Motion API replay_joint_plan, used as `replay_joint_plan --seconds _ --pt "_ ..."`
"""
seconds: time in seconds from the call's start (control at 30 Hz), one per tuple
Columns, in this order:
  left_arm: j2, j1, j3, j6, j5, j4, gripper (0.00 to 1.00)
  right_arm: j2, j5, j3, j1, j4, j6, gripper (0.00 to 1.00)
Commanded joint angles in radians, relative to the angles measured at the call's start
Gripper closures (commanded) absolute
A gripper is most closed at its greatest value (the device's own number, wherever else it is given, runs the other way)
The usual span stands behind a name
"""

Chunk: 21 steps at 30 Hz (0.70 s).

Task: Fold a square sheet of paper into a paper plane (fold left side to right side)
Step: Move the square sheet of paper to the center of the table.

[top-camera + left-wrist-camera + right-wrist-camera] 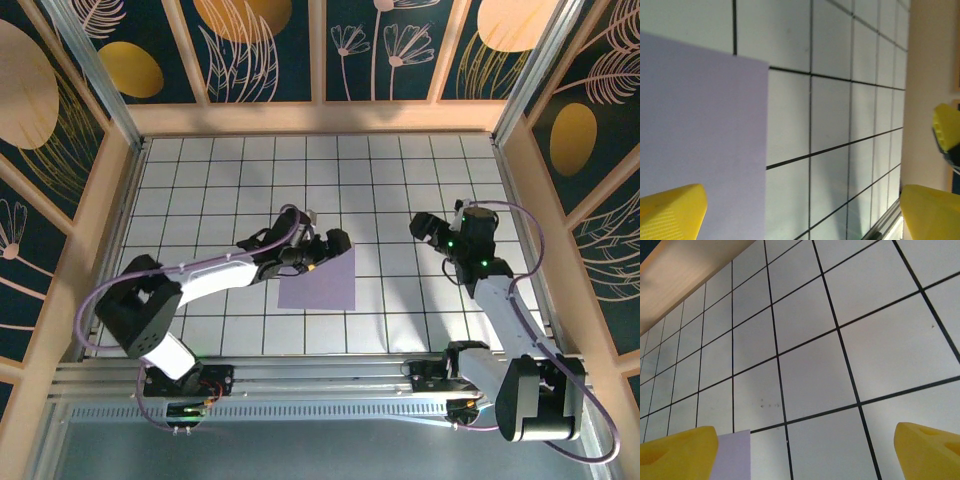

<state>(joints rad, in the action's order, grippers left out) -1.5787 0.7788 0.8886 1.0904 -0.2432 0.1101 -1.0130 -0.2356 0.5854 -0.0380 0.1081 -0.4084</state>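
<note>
Smooth lavender square sheet of paper laid flat on gridded tabletop; left pincer, right pincer both spread.

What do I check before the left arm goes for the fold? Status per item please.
1. Paper flat and unfolded on the table: ok.
2. Left gripper open: ok, jaws wide.
3. Left gripper over the paper: ok from above. In its wrist view one finger is above the paper and the other is beyond the edge.
4. Left fingers touching the paper: cannot tell.
5. Right gripper open and off the paper, to its right: ok.
</note>
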Motion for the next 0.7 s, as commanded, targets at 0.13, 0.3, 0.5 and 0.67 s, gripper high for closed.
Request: replay_joint_plan --seconds 0.13,0.3,0.5,0.67 --pt "0.174 -0.084 -0.122 -0.004 0.088 -0.11 0.01 -0.058 0.086 0.097 -0.081 0.088 0.074 0.09" --pt "0.266 -0.138 -0.241 0.012 0.087 -0.103 0.03 -0.144 0.155 0.16 -0.19 0.114 0.094 0.09" --pt "0.315 -0.156 -0.325 0.033 0.064 -0.066 0.12 -0.302 0.205 0.262 -0.316 0.137 0.108 0.08" --pt "0.291 -0.155 -0.358 0.039 0.003 -0.016 0.26 -0.441 0.248 0.358 -0.41 0.182 0.129 0.05"
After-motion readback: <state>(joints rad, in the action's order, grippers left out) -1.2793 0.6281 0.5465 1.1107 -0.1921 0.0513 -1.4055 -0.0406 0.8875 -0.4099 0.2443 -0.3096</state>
